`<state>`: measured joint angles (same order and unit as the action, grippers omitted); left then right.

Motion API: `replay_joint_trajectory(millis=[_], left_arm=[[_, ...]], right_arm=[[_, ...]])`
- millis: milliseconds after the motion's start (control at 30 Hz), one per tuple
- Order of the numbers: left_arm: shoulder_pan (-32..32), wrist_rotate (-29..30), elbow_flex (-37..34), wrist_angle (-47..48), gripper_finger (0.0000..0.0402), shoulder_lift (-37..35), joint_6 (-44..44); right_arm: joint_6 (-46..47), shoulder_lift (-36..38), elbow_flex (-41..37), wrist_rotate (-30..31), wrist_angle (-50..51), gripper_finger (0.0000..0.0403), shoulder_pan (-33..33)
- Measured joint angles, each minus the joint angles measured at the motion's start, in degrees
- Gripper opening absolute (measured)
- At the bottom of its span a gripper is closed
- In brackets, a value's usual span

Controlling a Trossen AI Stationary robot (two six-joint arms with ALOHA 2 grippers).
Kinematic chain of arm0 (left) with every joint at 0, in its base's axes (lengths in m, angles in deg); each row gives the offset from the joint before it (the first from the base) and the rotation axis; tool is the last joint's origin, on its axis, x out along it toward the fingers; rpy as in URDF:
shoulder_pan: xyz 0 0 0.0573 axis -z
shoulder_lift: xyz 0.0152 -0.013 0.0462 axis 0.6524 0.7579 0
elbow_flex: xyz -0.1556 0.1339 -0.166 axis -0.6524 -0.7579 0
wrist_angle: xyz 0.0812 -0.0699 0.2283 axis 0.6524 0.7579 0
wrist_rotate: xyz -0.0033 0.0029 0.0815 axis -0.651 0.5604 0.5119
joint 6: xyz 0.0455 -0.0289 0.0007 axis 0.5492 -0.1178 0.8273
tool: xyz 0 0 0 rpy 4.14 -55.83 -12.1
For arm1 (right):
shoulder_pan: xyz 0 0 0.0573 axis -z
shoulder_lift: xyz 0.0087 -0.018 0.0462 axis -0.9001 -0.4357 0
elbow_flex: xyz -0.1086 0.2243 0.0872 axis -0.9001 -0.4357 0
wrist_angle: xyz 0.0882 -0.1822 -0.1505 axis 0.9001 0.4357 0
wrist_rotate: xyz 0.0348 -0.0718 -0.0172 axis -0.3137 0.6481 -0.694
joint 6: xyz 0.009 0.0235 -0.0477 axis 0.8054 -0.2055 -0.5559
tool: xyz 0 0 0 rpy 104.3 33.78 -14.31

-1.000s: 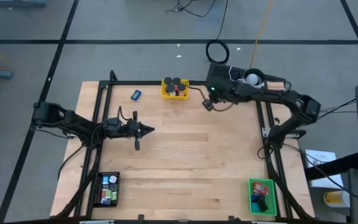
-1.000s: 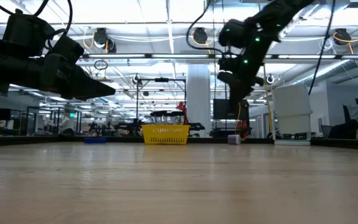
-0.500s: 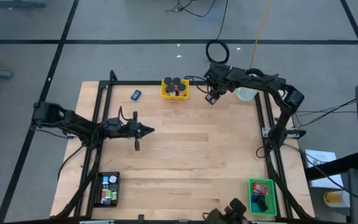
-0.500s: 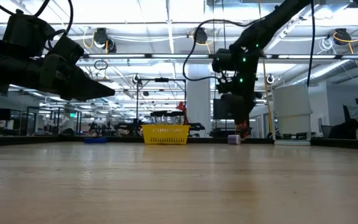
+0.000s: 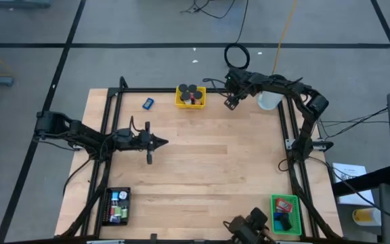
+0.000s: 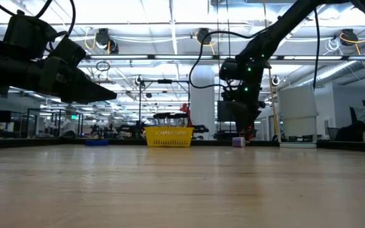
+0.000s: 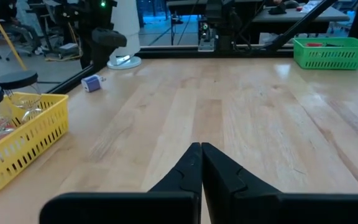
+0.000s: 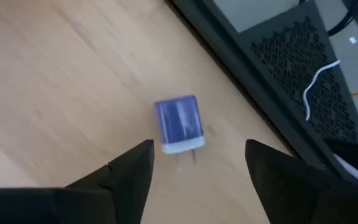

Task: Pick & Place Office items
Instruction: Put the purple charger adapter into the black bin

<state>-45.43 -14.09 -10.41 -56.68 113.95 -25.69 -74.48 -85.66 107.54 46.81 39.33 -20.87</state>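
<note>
Fingers of right gripper (image 8: 197,165) apart over purple plug block (image 8: 179,124) at far table edge — not yet gripped; left gripper (image 7: 201,163) shut, empty, idle mid-table.
Progress est. well along: yellow tray (image 5: 190,99), black tray (image 5: 116,206), green tray (image 5: 286,214) hold items; blue block (image 5: 148,103) & purple block left loose.

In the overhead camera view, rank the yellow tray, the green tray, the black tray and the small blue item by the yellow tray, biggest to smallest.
1. Black tray, the longest outline.
2. Green tray, slightly smaller.
3. Yellow tray, clearly smaller than the green one.
4. Small blue item, clearly the smallest.
</note>
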Motion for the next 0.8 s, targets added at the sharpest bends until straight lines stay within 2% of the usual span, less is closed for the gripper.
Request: replay_joint_trajectory(millis=[200, 400, 500, 600, 800], left_arm=[[0.0, 0.0, 0.0, 0.1, 0.0026, 0.0, -0.1], [0.0, 0.0, 0.0, 0.1, 0.0016, 0.0, -0.1], [0.0, 0.0, 0.0, 0.1, 0.0006, 0.0, 0.0], [0.0, 0.0, 0.0, 0.1, 0.0004, 0.0, 0.0], [0.0, 0.0, 0.0, 0.1, 0.0026, 0.0, -0.1]], right_arm=[[-1.4, 0.0, -2.0, -4.6, -3.0, 0.0241, 1.0], [-2.7, 0.0, -5.6, -1.2, -6.5, 0.0240, 1.6], [-2.7, 0.0, -6.9, -2.1, -8.4, 0.0240, 2.2], [-3.0, 0.0, -8.1, -5.9, -11.5, 0.0240, 2.4], [-4.3, 0.0, -10.1, -6.1, -13.0, 0.0231, 2.5]])
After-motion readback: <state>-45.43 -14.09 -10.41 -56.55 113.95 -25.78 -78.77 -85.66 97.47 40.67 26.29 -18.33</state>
